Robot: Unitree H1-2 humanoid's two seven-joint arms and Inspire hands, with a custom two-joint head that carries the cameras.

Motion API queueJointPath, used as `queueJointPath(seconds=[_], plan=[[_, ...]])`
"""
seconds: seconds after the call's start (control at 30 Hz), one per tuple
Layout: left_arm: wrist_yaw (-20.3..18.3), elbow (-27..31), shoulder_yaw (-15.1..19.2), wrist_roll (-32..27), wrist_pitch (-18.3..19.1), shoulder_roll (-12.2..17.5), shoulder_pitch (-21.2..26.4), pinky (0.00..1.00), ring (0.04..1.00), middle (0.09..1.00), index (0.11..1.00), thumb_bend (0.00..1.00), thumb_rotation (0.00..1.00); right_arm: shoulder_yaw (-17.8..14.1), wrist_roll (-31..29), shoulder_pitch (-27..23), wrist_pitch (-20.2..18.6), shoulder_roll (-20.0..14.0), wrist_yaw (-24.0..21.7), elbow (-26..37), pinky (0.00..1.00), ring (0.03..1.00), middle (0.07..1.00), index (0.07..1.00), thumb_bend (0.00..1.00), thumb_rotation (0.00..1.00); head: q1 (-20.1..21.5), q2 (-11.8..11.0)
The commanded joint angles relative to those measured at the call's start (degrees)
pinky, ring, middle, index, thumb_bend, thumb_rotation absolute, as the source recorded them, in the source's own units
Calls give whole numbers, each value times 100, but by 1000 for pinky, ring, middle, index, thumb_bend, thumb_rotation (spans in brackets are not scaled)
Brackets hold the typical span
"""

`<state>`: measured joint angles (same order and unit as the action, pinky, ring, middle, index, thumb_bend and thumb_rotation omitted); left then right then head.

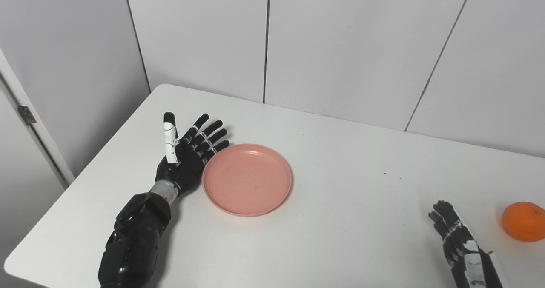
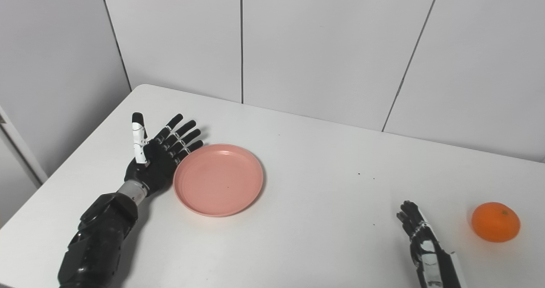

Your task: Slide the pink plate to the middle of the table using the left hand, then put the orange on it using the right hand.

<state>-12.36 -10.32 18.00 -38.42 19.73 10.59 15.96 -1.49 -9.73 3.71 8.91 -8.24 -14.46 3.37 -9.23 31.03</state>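
The pink plate [image 1: 247,179] lies flat and empty on the white table [image 1: 340,160], left of the middle. My left hand [image 1: 189,152] is open, edge-on with fingers stretched out and thumb up, against the plate's left rim. The orange [image 1: 523,221] sits near the table's right edge. My right hand [image 1: 455,241] is low at the front right, a little left of the orange and apart from it, holding nothing; its fingers look straight and close together.
The table's far edge runs along a white panelled wall [image 1: 340,45]. The table's left corner [image 1: 166,88] is behind my left hand. A few small dark specks [image 1: 385,174] mark the tabletop right of the plate.
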Motion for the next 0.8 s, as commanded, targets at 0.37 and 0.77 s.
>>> queueJointPath(seconds=[0.37,0.77], plan=[[128,59,-207,127,87,-357,-140,825,840,825,917,900,958,154,-79,331,-125,252,45,-356,999,930,932,907,838,1000,11,15],[444,-84,-237,508,-260,-768,-159,996,919,901,913,899,943,179,-36,336,-150,290,75,-319,1000,932,933,908,848,1000,35,47]])
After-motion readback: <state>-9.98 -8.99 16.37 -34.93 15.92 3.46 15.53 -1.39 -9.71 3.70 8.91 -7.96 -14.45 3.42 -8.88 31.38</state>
